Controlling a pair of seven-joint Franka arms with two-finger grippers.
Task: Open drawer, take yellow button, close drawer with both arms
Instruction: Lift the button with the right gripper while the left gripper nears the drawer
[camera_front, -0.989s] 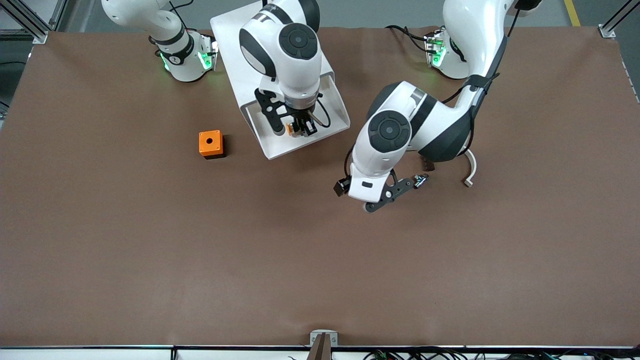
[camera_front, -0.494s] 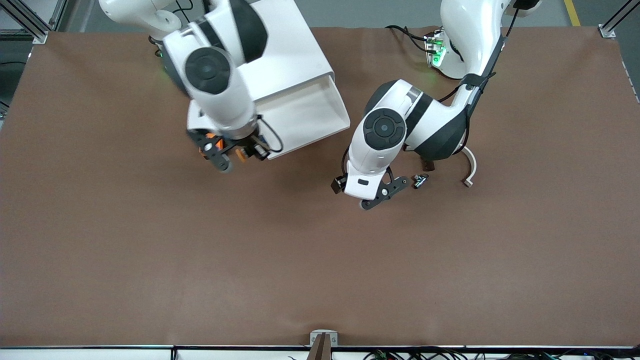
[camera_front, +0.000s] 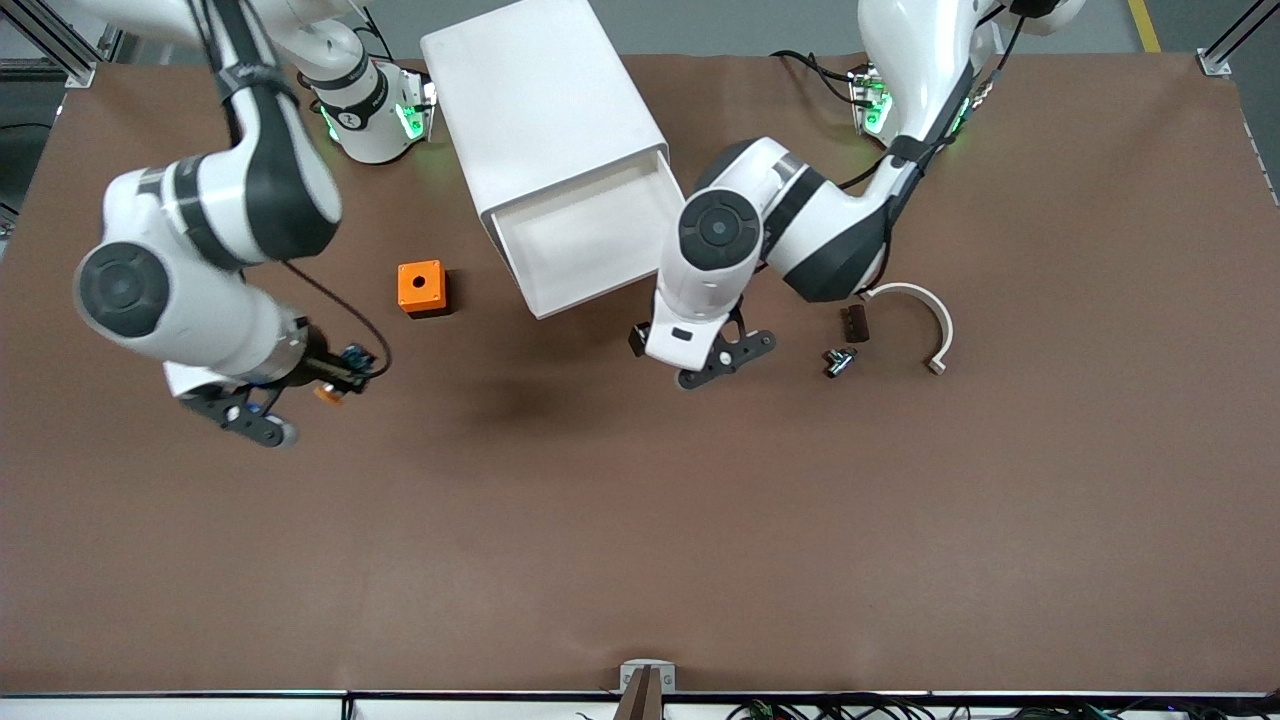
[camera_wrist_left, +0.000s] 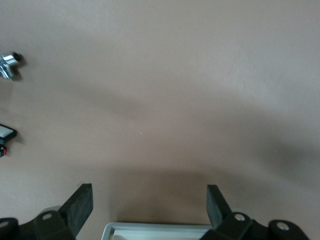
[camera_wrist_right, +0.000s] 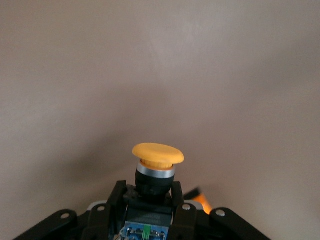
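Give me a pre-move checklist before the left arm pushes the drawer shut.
1. Button clamped in the right pincer: ok.
2. Button out of the drawer, right pincer over bare table toward the right arm's end: ok.
3. Drawer closed: not ok, it stands pulled out of the cabinet.
4. Left pincer open and empty: ok.
5. Left pincer lined up at the drawer's front edge: ok; the white rim shows between its fingers.
6. Drawer empty inside: ok.

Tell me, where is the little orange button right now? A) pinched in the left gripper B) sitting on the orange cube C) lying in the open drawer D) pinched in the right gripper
D: the right gripper is shut on the button, over bare table, while the drawer stands open with nothing showing in it.
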